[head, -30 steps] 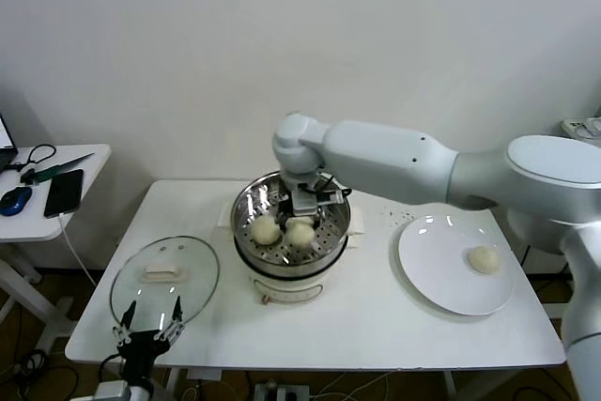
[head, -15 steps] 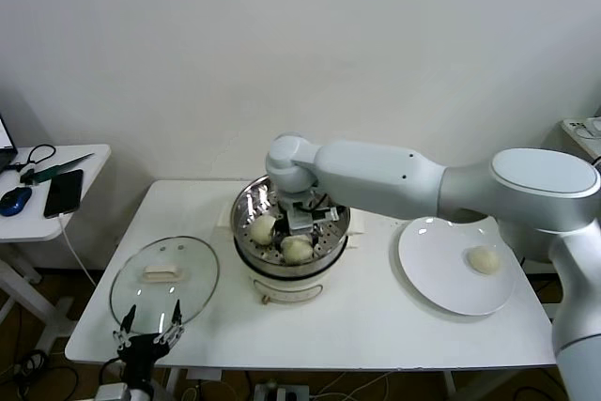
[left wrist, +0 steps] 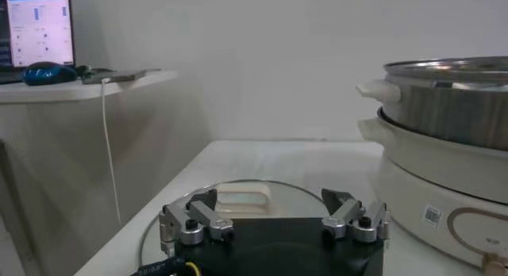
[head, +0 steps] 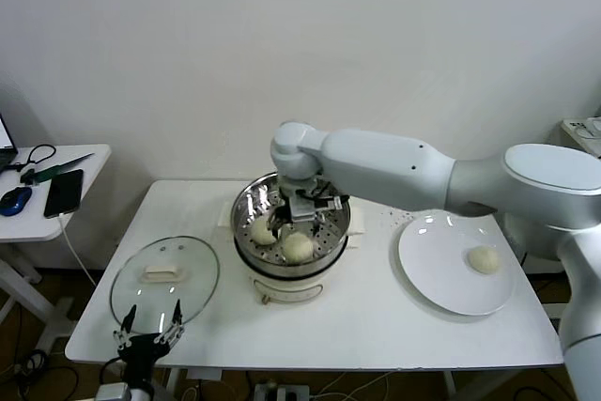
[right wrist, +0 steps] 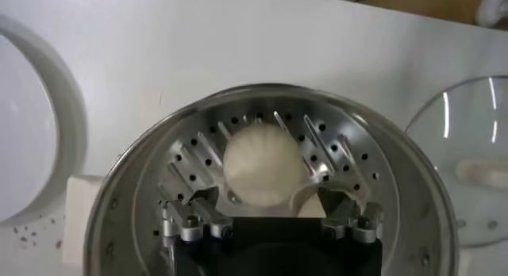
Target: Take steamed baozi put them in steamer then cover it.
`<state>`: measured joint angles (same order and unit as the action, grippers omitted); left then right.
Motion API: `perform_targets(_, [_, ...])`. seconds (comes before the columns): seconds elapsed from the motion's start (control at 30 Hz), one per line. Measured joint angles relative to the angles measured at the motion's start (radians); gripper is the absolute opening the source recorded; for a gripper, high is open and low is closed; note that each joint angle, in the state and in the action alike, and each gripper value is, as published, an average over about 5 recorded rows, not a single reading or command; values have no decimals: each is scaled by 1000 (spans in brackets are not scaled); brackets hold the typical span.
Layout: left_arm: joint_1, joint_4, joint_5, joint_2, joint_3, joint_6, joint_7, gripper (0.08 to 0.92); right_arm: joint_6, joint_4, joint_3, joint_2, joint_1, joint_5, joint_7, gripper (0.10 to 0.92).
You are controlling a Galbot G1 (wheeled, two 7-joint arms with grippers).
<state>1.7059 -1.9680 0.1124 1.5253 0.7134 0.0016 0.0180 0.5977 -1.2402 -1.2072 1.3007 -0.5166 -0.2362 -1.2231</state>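
Note:
The steamer (head: pixel 246 208) stands mid-table on its white cooker base. Two baozi lie in it, one at the left (head: pixel 263 230) and one at the front (head: pixel 298 247). A further baozi (head: pixel 484 259) lies on the white plate (head: pixel 432 269). My right gripper (head: pixel 302 211) is inside the steamer, open and empty. In the right wrist view it (right wrist: pixel 270 216) hovers just behind a baozi (right wrist: pixel 264 165) on the perforated floor, with another baozi (right wrist: pixel 313 206) partly hidden. The cover (head: pixel 164 279) lies flat at the table's left. My left gripper (head: pixel 150 318) waits open at its near edge.
A side table (head: pixel 56 218) at far left holds a phone, a mouse and cables. The left wrist view shows the cover's handle (left wrist: pixel 242 197) just ahead of the open left gripper (left wrist: pixel 271 216), and the steamer (left wrist: pixel 444 87) to one side.
My right gripper dipped deeper into the steamer, then rose slightly. The front baozi shifted toward the steamer's near rim. My left arm has not moved.

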Motion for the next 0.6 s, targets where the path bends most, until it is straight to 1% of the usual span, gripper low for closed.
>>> perform_targets(0.17, [-1,-1,0,0,-4,-4,0,823,-81,6,-29,-87,-56,68,56,823])
perform_targets(0.43, [-13,-10,1,-3,-7,-7,-3,823,-306,13,-89,-275,-121,228,112,823])
perform_targets(0.6, [-12,-17,5,-5,-7,-7,-4,823,-440,25,-82,-401,-102,291,119,823])
